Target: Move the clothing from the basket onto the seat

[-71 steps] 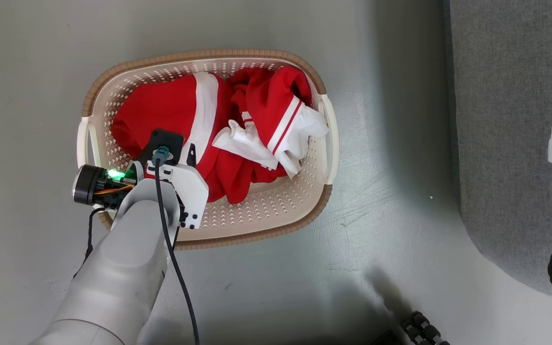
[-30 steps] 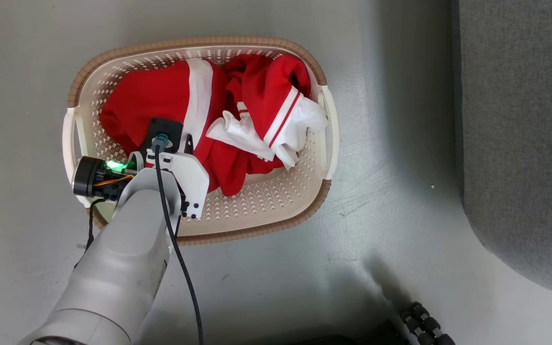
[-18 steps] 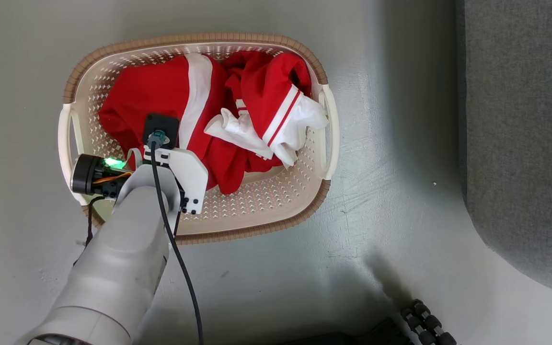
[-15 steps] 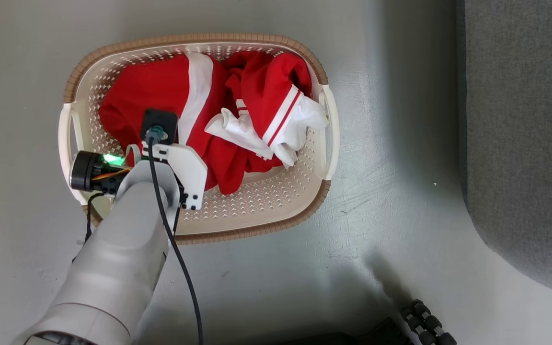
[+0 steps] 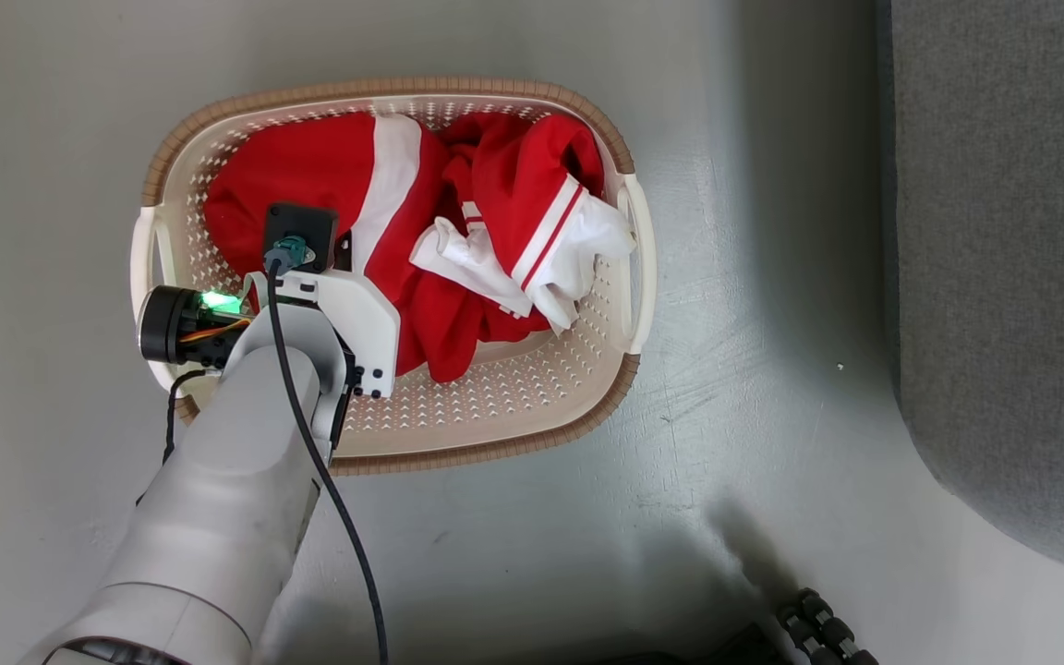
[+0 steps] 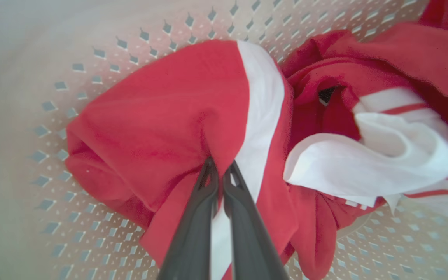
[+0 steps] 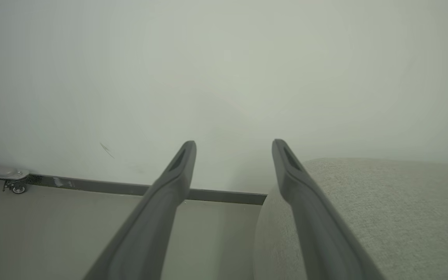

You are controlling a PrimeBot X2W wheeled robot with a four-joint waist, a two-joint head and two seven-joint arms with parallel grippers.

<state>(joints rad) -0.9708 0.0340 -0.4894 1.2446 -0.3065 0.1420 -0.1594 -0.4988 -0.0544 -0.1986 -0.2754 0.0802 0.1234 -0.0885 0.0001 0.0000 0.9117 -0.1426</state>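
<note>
Well, the left claw (image 6: 219, 167) is down inside the basket (image 5: 513, 406). Its two dark fingers are squeezed almost together on a fold of the red clothing (image 5: 310, 185), right beside a white panel (image 6: 261, 101). The clothing lies heaped in the basket on the floor (image 5: 772, 462), apart from the grey seat (image 5: 994, 231). Over by the seat's rounded edge, the right claw (image 7: 233, 149) hangs spread wide, gripping nothing.

Bright red clothing (image 5: 310, 180) with white panels — cream basket (image 5: 495, 406), brown rim — grey seat (image 5: 994, 185).
</note>
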